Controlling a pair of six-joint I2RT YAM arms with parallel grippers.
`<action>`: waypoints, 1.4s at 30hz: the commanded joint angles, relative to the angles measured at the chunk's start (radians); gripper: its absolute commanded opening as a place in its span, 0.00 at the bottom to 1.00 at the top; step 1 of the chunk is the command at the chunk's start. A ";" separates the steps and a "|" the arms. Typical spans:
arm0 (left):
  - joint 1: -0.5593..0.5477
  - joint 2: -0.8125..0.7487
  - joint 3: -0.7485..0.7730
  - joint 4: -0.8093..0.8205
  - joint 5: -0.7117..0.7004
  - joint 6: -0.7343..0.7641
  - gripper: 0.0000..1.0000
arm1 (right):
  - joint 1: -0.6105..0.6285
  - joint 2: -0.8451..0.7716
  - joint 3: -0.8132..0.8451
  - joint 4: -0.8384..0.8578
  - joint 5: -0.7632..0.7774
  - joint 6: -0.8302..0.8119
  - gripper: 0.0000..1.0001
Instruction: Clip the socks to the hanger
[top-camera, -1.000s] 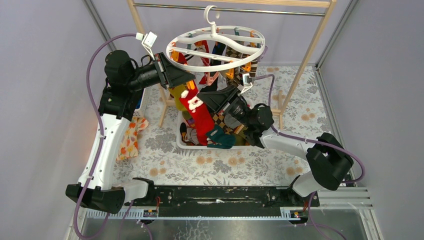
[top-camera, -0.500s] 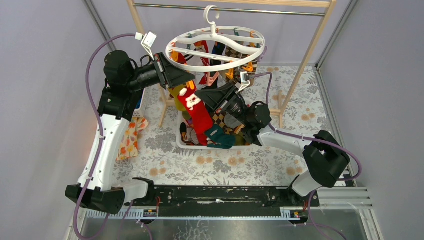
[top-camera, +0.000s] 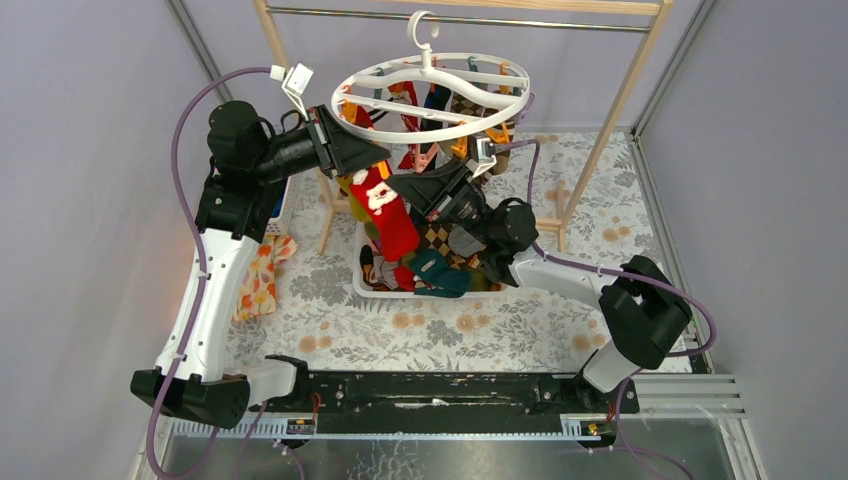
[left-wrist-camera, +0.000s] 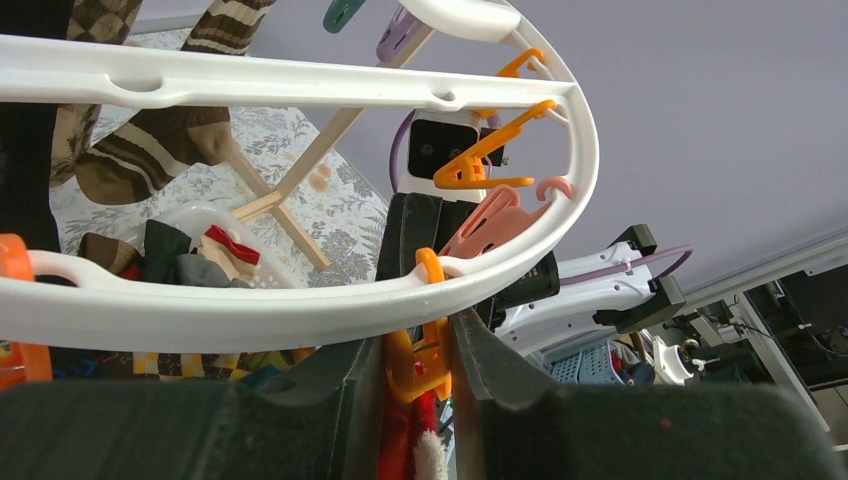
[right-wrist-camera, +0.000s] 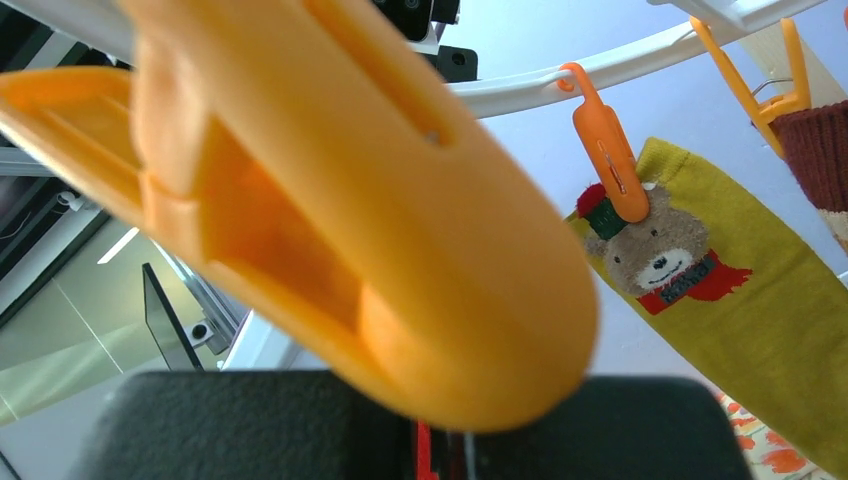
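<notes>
The white oval hanger (top-camera: 430, 95) hangs by its hook from the metal bar, and several socks are clipped to its far side. My left gripper (top-camera: 372, 158) is at its near rim; in the left wrist view (left-wrist-camera: 415, 330) it is shut on an orange clip (left-wrist-camera: 420, 360) under the ring (left-wrist-camera: 250, 305). My right gripper (top-camera: 397, 184) is shut on the red Santa sock (top-camera: 388, 215) and holds its top just below that clip. The sock's red and white edge (left-wrist-camera: 420, 450) sits in the clip's mouth. The right wrist view is filled by the orange clip (right-wrist-camera: 330, 200); a mustard bear sock (right-wrist-camera: 700, 300) hangs beyond.
A white basket (top-camera: 362, 285) of loose socks stands under the hanger. The wooden-framed rail (top-camera: 620, 100) straddles it. An orange-flowered cloth (top-camera: 258, 280) lies at the left by my left arm. Grey walls close in both sides.
My right gripper has moved the red Santa sock slightly left, closer to the clip in my left gripper. The left arm has stayed in place.
</notes>
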 joint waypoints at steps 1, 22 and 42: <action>-0.005 -0.018 0.015 0.055 0.031 -0.007 0.11 | -0.005 -0.014 0.044 0.070 -0.012 0.006 0.00; -0.004 -0.084 0.008 -0.216 -0.060 0.216 0.57 | -0.005 -0.088 -0.041 0.069 0.078 -0.084 0.38; -0.005 -0.113 0.000 -0.242 -0.118 0.280 0.04 | -0.081 -0.299 -0.294 0.033 0.194 -0.206 0.82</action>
